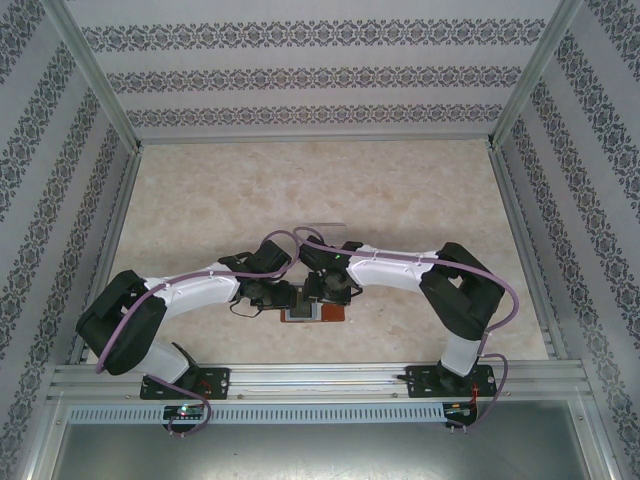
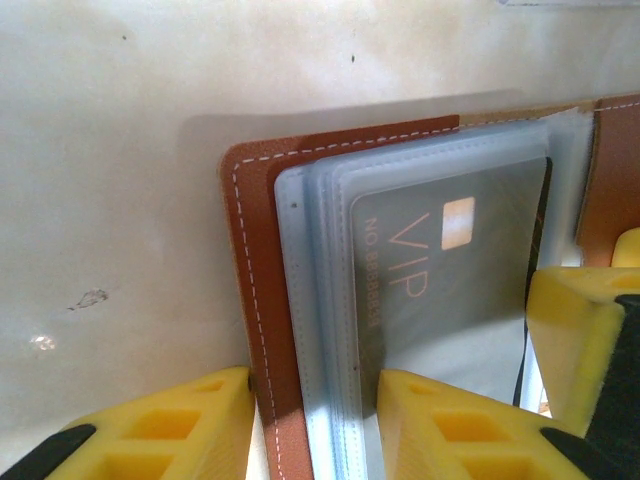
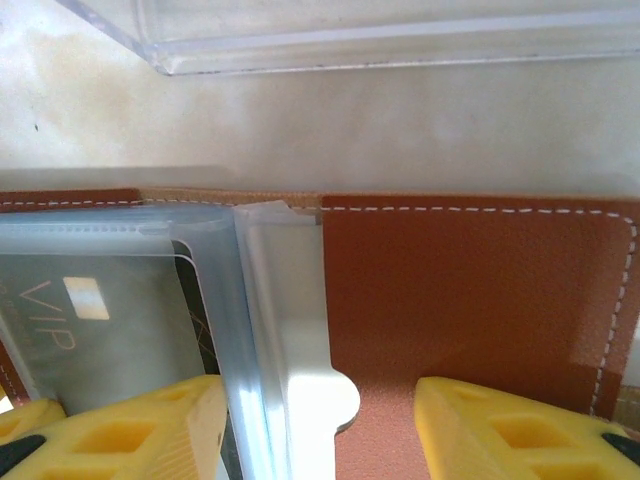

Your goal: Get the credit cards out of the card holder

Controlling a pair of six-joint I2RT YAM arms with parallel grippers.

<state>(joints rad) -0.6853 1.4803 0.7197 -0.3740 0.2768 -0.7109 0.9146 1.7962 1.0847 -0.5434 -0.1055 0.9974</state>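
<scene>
The card holder [image 1: 315, 313] lies open and flat on the desk [image 1: 200, 200], close to the near edge, right between our two arms. A clear tray [image 3: 380, 40] sits just behind it.

As far as we can see, no card is out yet. The grey card [image 2: 450, 270] with VIP on it is tucked inside the clear sleeves [image 2: 320, 300] on the left half of the card holder. A dark card [image 3: 195, 290] peeks out from behind it.

Our left hand [image 2: 315, 400] is part way open. Its fingers sit on each side of the card holder's left edge and the sleeve edges. We cannot tell if it squeezes them or just rests there.

Our right hand [image 3: 320, 400] is about half open. One finger is over the sleeve with the grey card. The other is over the bare brown leather on the right half. It has hold of nothing that we can see.

So we think the job is near its start. The card holder is open, and that part is done. We have to slide each card out of its sleeve, and every card is left to do
</scene>
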